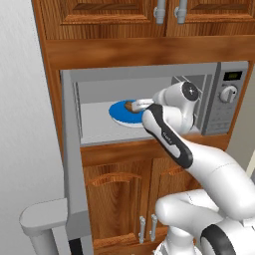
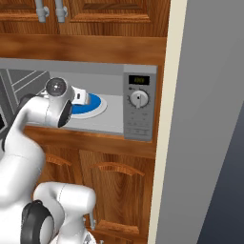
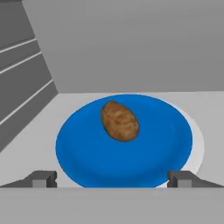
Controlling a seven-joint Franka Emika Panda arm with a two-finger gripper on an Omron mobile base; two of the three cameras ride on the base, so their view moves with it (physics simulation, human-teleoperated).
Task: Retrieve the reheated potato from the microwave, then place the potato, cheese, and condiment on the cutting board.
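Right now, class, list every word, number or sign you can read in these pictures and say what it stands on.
Microwave display: green characters, too small and blurred to read.
Panel buttons below the knob: faint marks, unreadable.
Potato, blue plate, cabinet doors: no text.
Nothing can be quoted.

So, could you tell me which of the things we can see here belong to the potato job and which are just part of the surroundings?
Belongs to the job:
- potato, lying on the plate
- microwave, door open
- gripper, open, reaching inside short of the potato

Just there:
- blue plate under the potato
- wooden cabinet doors below
- upper cabinet handles
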